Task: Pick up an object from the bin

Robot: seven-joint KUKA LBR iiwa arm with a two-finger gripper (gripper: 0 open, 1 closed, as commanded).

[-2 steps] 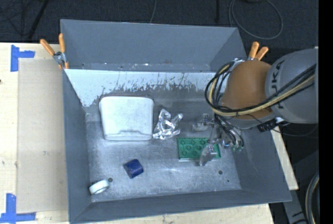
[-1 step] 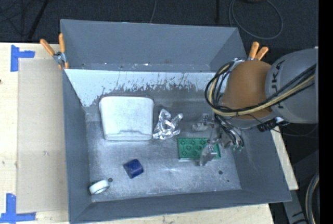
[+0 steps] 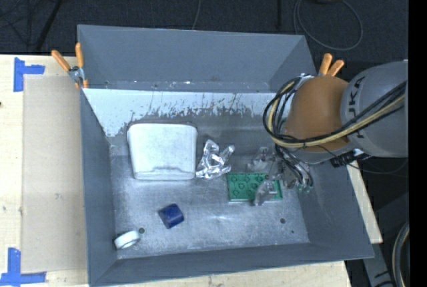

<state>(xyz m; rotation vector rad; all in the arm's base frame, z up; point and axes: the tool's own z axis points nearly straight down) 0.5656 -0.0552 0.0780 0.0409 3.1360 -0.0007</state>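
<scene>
My gripper (image 3: 265, 180) is low in the right part of the bin, right over a flat green studded plate (image 3: 241, 187) that lies on the floor. One metal finger (image 3: 259, 162) shows at the plate's far edge and another (image 3: 265, 195) comes down on its right end, so the fingers stand apart across the plate. A crumpled piece of silver foil (image 3: 213, 160) lies just left of the plate.
A white rounded box (image 3: 162, 149) rests at the back left. A small blue block (image 3: 171, 215) and a white ring-shaped cap (image 3: 127, 239) lie near the front left. The arm with its orange cover and cables hangs over the bin's right wall.
</scene>
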